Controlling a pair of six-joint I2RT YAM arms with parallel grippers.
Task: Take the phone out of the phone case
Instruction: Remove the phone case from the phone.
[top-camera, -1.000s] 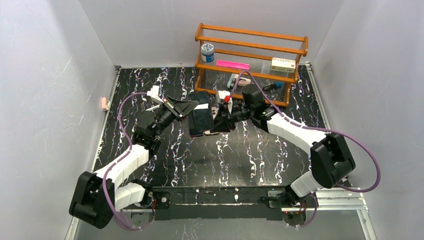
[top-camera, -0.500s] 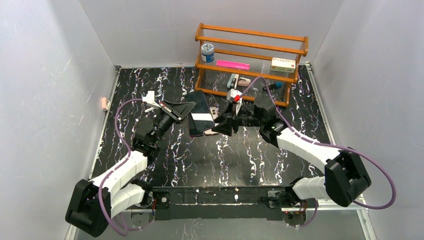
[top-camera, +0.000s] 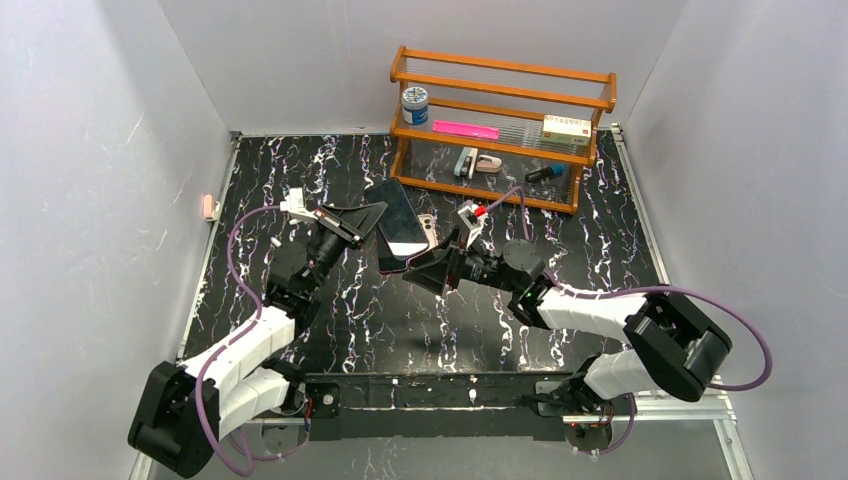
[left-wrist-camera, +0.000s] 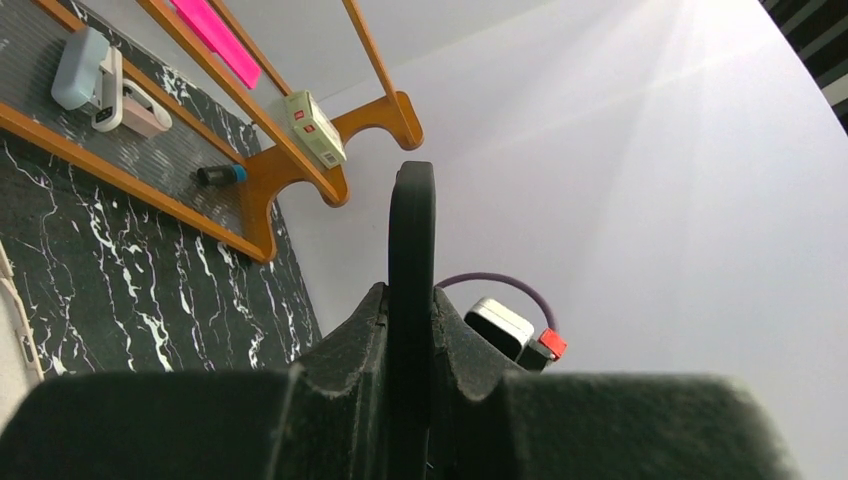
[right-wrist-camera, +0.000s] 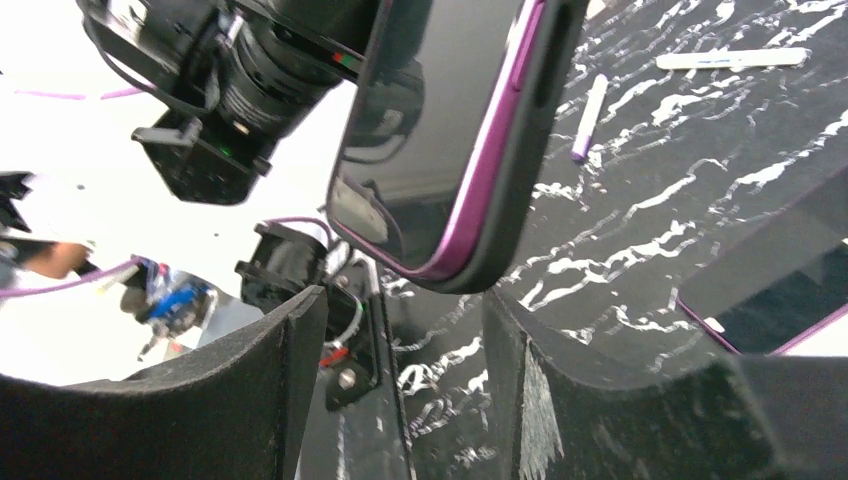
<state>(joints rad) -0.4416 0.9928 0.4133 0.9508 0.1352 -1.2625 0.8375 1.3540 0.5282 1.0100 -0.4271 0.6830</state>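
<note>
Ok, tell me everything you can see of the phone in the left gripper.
The phone is a slim slab with a glossy dark screen that throws reflections and a purple rim, seated in a dark matte case that wraps its edge. The left gripper is shut on one end and holds it tilted above the table. The open right gripper sits just below its free end, not touching it.

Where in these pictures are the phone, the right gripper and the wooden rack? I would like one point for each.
phone (right-wrist-camera: 440, 120): right wrist view, on its dark screen.
right gripper (right-wrist-camera: 400, 300): right wrist view, midway between its fingertips.
wooden rack (left-wrist-camera: 280, 195): left wrist view, on its end panel.
</note>
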